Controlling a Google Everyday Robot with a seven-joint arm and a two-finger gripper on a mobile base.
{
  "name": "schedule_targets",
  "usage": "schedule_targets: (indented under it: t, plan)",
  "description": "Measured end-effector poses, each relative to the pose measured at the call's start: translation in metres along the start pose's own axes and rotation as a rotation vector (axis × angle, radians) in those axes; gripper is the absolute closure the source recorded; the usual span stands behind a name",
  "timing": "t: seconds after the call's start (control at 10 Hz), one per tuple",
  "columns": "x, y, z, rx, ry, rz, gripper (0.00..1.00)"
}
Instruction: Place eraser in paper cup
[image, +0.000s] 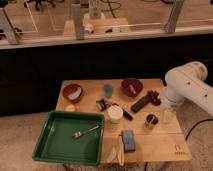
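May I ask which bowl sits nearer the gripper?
The dark red bowl at back right; the gripper is just right of it. The brown bowl sits far left.

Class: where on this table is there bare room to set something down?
Bare wood: the front right corner of the table, bordered by the blue-grey block and the metal can; a smaller gap between the brown bowl and the blue-grey cup. Crowded: the middle, around the paper cup and eraser, with the gripper by the eraser's far end.
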Motion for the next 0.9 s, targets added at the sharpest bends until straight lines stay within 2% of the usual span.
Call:
schedule_targets:
  t: [0.9]
  plan:
    - [0.0000,0.0000,0.0000,0.000,0.000,0.000,0.20]
